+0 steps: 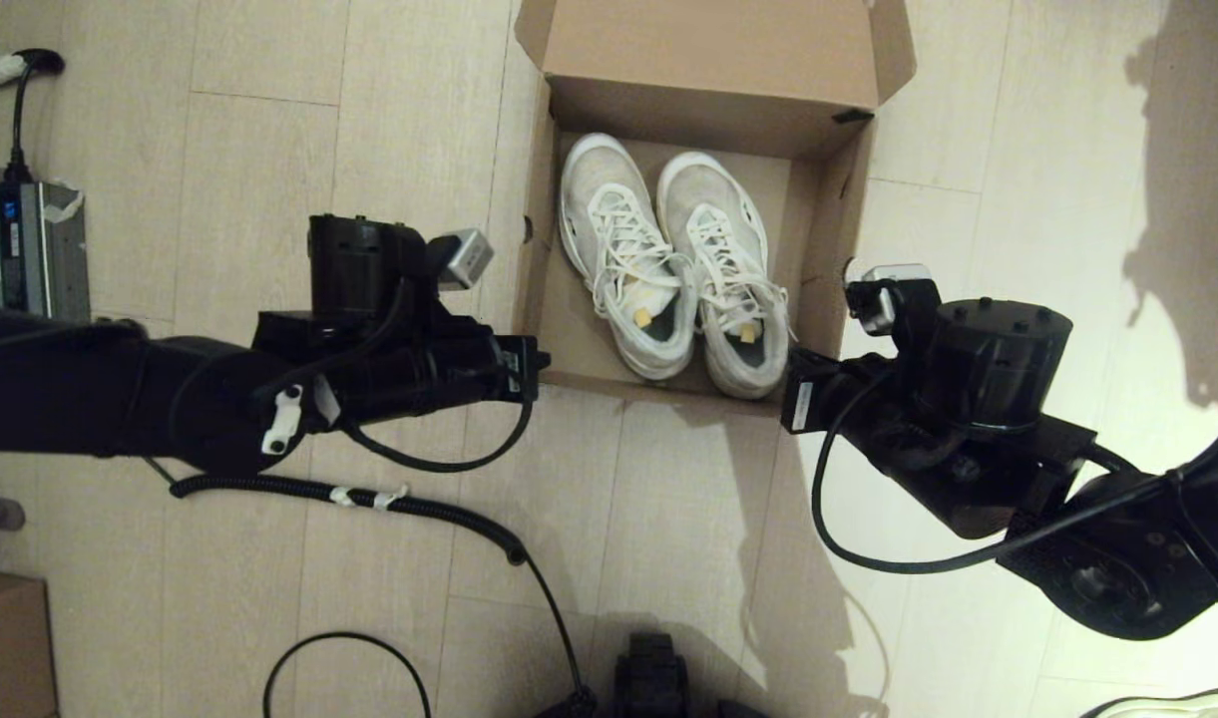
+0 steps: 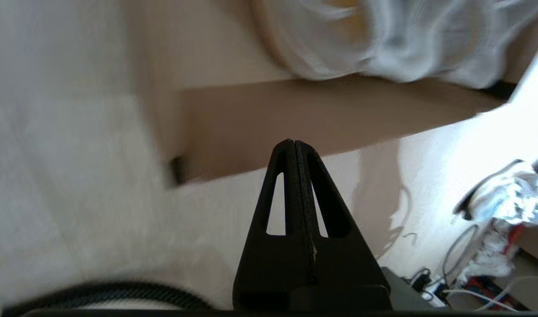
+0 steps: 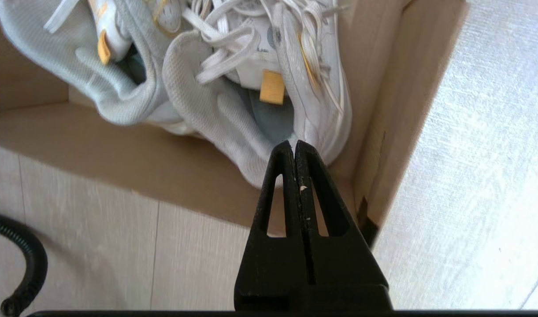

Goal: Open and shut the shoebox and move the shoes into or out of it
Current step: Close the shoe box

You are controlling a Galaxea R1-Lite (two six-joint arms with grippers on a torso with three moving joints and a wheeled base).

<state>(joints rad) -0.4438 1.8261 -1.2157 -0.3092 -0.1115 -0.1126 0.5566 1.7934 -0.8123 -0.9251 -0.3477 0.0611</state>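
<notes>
The brown shoebox [image 1: 830, 229] stands open on the floor, its flap lid [image 1: 713, 40] folded back on the far side. The two white sneakers [image 1: 623, 254] [image 1: 730, 274] lie side by side in it, heels toward me. My left gripper [image 2: 294, 143] is shut and empty, hovering outside the box's near left corner [image 2: 295, 114]; the shoes [image 2: 383, 39] show blurred beyond. My right gripper [image 3: 294, 144] is shut and empty just above the near right corner, its tip over the heel of the right sneaker [image 3: 233, 127]. Black tape [image 3: 366, 222] marks that corner.
A smaller brown carton [image 1: 5, 643] sits at the near left. A grey power unit [image 1: 30, 249] lies by the left edge, and black cables [image 1: 419, 504] trail over the floor in front. One pale shoe with a dark rim [image 1: 1177, 705] peeks in at the near right.
</notes>
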